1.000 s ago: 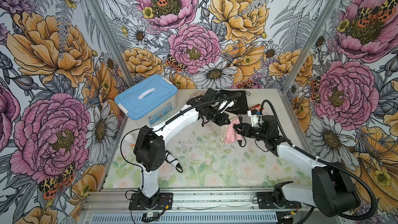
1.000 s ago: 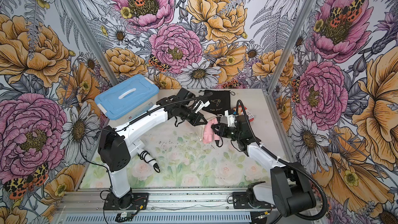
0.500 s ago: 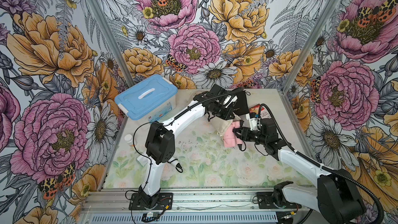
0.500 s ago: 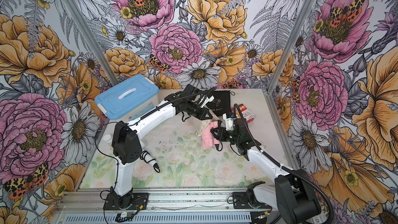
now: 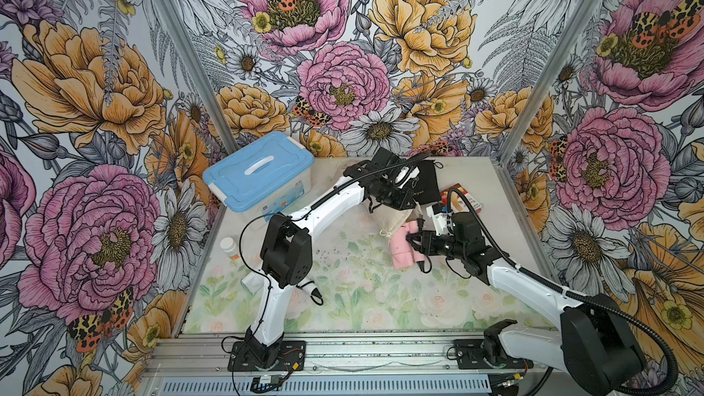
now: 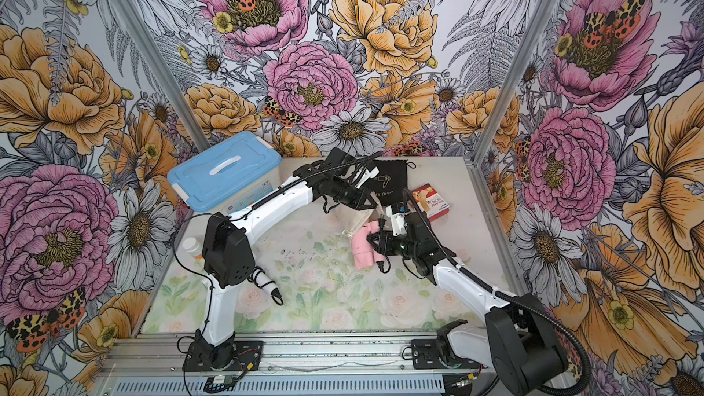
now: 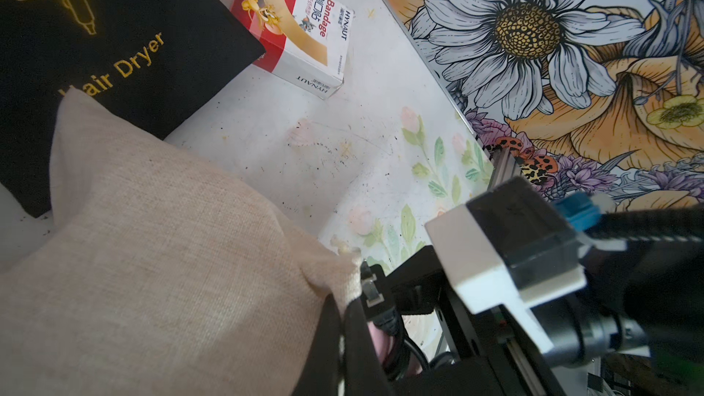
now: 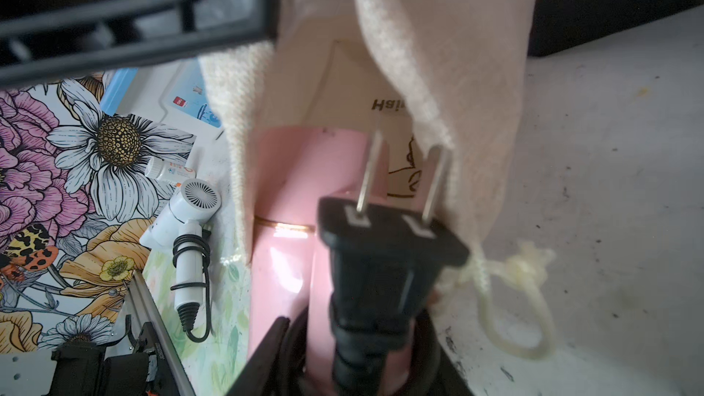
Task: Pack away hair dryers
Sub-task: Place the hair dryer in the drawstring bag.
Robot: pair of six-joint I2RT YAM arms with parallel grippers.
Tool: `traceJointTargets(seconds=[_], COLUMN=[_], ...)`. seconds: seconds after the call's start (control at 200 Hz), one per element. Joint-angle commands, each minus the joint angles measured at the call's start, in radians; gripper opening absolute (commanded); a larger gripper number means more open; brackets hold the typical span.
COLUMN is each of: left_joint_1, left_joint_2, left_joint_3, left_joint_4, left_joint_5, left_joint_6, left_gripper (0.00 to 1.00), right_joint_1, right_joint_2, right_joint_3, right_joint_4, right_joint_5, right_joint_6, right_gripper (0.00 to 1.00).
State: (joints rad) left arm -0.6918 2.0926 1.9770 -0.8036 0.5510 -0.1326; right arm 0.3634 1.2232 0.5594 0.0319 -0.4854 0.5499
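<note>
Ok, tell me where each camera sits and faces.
Both top views: high in front, looking down on the table; left arm and right arm whole, left gripper on the beige pouch, right gripper on the pink hair dryer.
Left wrist: on the left arm, facing over the beige pouch toward the black pouch and bandage box; right arm's wrist shows.
Right wrist: on the right arm, facing along the dryer and plug into the pouch; own fingers show.
Shared: both wrist views show plug and both pouches.

Pink dryer (image 5: 403,251): glossy, right of centre over worktop (image 5: 362,299), barrel end inside beige pouch (image 8: 438,51) mouth, blk cord wound on handle, 2-prong plug pointing in. White dryer (image 8: 179,219): lying flat nr left edge, cord wrapped round handle.
</note>
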Motion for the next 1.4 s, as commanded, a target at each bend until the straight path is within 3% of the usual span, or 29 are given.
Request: traceJointTargets(seconds=[0.0,0.515,1.05,1.396], left_joint_1=[-0.012,-0.051,-0.016,-0.017], left_joint_2=[-0.016,0.0,0.076,-0.006], left_joint_3=[0.027,0.015,0.052,0.012], left_joint_4=[0.029,0.029,0.029,0.029], left_joint_5=[0.036,0.063,0.056,0.066], left_joint_6=[-0.009,-0.007,-0.018,0.0], left_gripper=[0.0,0.0,0.0,0.0], right_joint_1=[0.009,0.0,0.02,0.017], right_joint_2=[0.024,0.06,-0.011,0.014], right_joint_3=[0.032,0.07,0.044,0.022], right_joint_4=[0.088,0.064,0.024,0.125], right_joint_5=[-0.032,-0.053,-0.025,-0.028], right_joint_6=[-0.018,-0.033,-0.036,0.01], right_gripper=[0.11,0.11,0.11,0.11])
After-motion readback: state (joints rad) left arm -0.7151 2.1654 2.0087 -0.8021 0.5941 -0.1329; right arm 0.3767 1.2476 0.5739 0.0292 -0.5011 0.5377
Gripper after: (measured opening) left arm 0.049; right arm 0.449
